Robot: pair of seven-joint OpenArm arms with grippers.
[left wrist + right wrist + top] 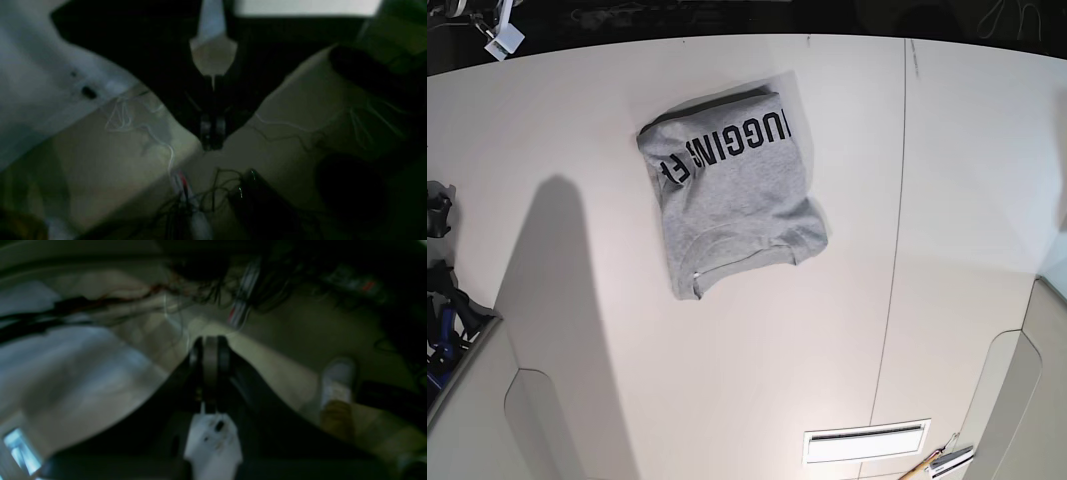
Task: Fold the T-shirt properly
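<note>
The light grey T-shirt (732, 195) lies folded into a rough rectangle on the white table (947, 200), left of centre toward the back. Black lettering shows on its far part and the ribbed neck on its near edge. Neither gripper shows in the base view. In the left wrist view my left gripper (211, 136) has its jaws together with nothing between them, over dim floor. In the right wrist view my right gripper (210, 350) is also shut and empty. The T-shirt shows in neither wrist view.
Dark arm parts (442, 300) sit at the table's left edge. A white vent plate (867, 440) lies near the front right. Loose cables (200, 190) and a person's white shoe (337, 380) lie on the floor in the dim, blurred wrist views.
</note>
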